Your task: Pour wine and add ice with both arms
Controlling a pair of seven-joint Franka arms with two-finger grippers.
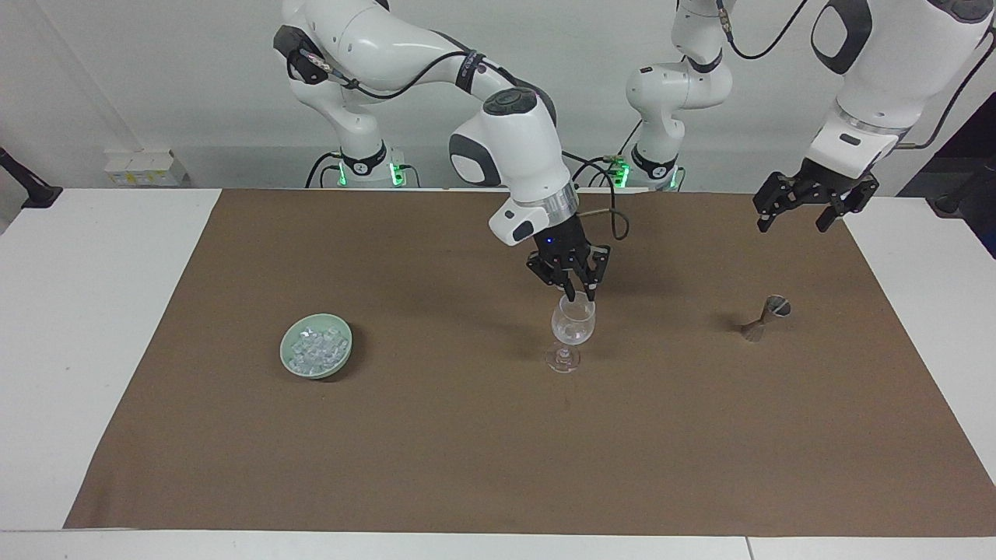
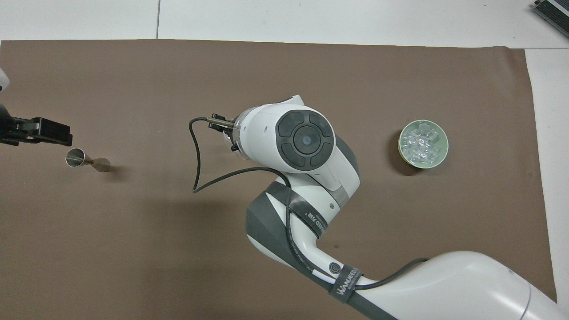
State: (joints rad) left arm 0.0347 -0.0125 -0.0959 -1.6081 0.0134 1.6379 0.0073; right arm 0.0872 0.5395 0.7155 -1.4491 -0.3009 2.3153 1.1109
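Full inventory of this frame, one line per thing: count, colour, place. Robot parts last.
wine glass: 1, clear, upright mid-mat, right gripper just above its rim
dish: 1, pale green, on the mat toward the right arm's end
ice: a heap of small clear cubes, in the dish
jigger: 1, silver metal, upright on the mat toward the left arm's end
mat: 1, brown, covering most of the table
table: 1, white, bare at both ends
right gripper: 1, black, over the wine glass, fingertips slightly apart, nothing visible between them
left gripper: 1, black, open, waiting raised over the mat's edge near the jigger
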